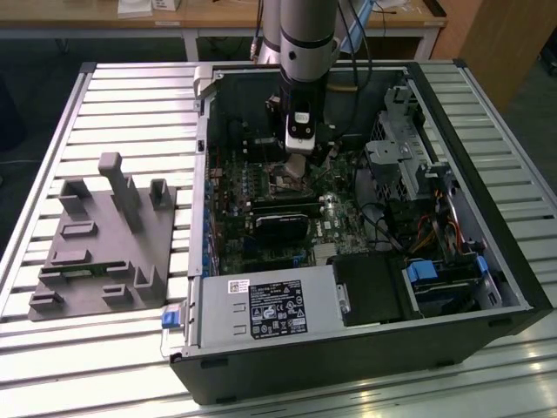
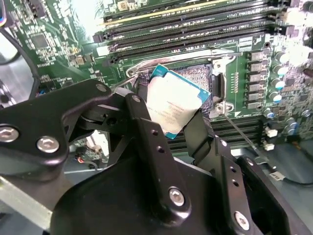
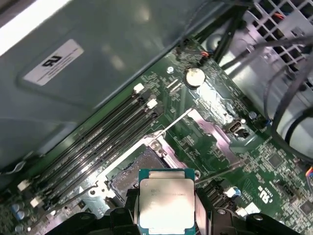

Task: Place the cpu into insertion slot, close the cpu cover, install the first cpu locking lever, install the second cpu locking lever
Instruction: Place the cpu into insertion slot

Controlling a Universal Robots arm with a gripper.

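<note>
Silvery printed cpu (image 3: 166, 203) in pincer (image 2: 168, 110) above insertion slot (image 3: 133, 170).

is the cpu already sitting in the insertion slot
No, in the second wrist view the gripper holds the cpu clear of the open insertion slot.

Case (image 1: 365, 348) on table (image 1: 87, 366), fixture (image 1: 104, 244) to exterior view's left; inside, cpu (image 2: 173, 105) in gripper (image 2: 171, 115) over slot (image 2: 193, 73).

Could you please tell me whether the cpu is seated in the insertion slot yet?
Out: the gripper holds the cpu between its fingers above the empty insertion slot.
</note>
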